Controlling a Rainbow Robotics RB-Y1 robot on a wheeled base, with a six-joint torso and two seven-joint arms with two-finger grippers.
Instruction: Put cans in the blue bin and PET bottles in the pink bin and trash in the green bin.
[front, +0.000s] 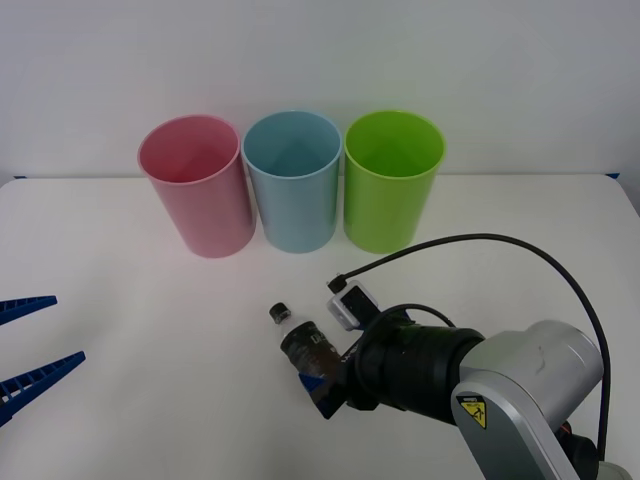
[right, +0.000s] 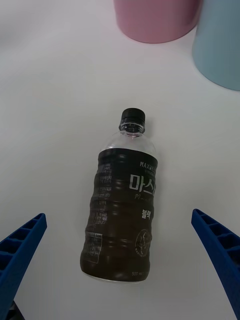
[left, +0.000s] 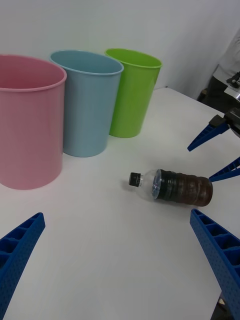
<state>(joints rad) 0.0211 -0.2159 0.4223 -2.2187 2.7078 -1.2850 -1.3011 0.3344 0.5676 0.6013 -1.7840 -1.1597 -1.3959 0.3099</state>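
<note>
A small clear PET bottle (front: 300, 345) with a dark cap and brown label lies on its side on the white table, its cap pointing toward the pink bin (front: 195, 185). My right gripper (front: 322, 372) is open and is still above and short of the bottle, not yet around it. Behind it the pink bin, the blue bin (front: 292, 180) and the green bin (front: 392, 180) stand upright in a row. My left gripper (front: 25, 345) hangs open at the table's left side, holding nothing. Cans and trash are out of view.
The three bins stand close together against the white back wall. A black cable (front: 480, 240) arches over my right arm. Bare white table (front: 150, 340) lies between the bottle and my left gripper.
</note>
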